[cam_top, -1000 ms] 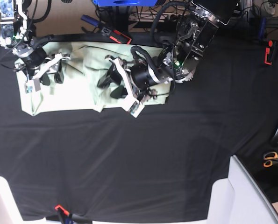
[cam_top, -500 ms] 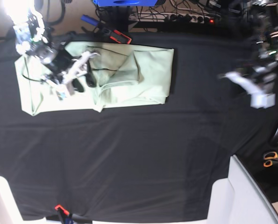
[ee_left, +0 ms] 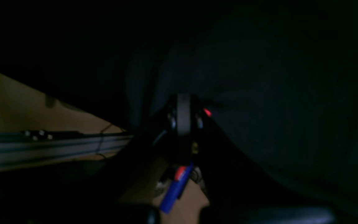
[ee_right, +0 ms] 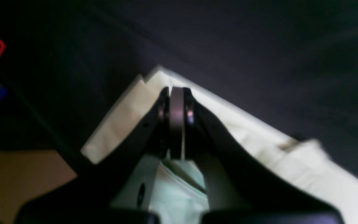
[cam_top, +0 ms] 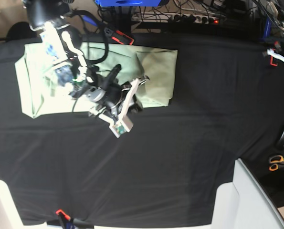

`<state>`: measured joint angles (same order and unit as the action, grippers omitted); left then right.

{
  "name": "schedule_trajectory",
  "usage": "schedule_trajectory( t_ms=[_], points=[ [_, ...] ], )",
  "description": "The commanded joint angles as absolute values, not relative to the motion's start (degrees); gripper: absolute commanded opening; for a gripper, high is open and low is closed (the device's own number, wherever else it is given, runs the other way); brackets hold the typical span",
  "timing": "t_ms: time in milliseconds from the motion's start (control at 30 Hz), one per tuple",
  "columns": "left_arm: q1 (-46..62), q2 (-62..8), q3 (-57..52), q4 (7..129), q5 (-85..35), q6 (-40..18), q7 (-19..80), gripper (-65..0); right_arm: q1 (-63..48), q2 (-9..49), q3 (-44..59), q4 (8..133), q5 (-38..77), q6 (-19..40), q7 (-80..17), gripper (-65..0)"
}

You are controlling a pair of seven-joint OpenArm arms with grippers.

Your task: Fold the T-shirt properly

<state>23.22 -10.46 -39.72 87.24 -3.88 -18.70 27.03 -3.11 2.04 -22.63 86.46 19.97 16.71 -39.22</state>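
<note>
The base view looks straight down from high above on the whole black cloth-covered table (cam_top: 146, 162). Each wrist view looks close along its own gripper's dark fingers. The right wrist view shares the pale mint-green cotton T-shirt (ee_right: 253, 137) (cam_top: 156, 67) with the base view; the left wrist view is too dark to match.
</note>
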Motion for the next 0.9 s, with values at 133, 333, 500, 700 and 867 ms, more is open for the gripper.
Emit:
schedule_trajectory(
  t_ms=[133,333,500,700,867],
  points=[
    [22.90,-10.95,-40.04,87.96,-4.26,-18.42,25.45,-65.0,-2.33,1.63,-22.46,82.51,20.70,17.01,-38.29,-64.7],
    [22.81,-10.95,-39.96,87.87,-4.26,-18.42,25.45,-65.0,-5.58,2.24,-22.29,83.47,20.44,16.92,-38.37,-64.7],
    [22.81,-11.03,-39.96,87.87,-4.26,-18.42,25.45,-65.0,-9.71,3.38,-22.20,86.02,20.44,16.84,-38.37,-64.7],
    [22.81,-11.12,-39.96,87.78,-4.26,-18.42,25.45,-65.0,-14.99,4.26,-17.80,88.92,20.35,16.84,-38.37,-64.7],
    [22.81,-11.12,-39.96,87.78,-4.18,-18.42,25.45,-65.0,-17.36,7.87,-17.63,91.30,20.53,16.84,-38.55,-64.7]
  ],
)
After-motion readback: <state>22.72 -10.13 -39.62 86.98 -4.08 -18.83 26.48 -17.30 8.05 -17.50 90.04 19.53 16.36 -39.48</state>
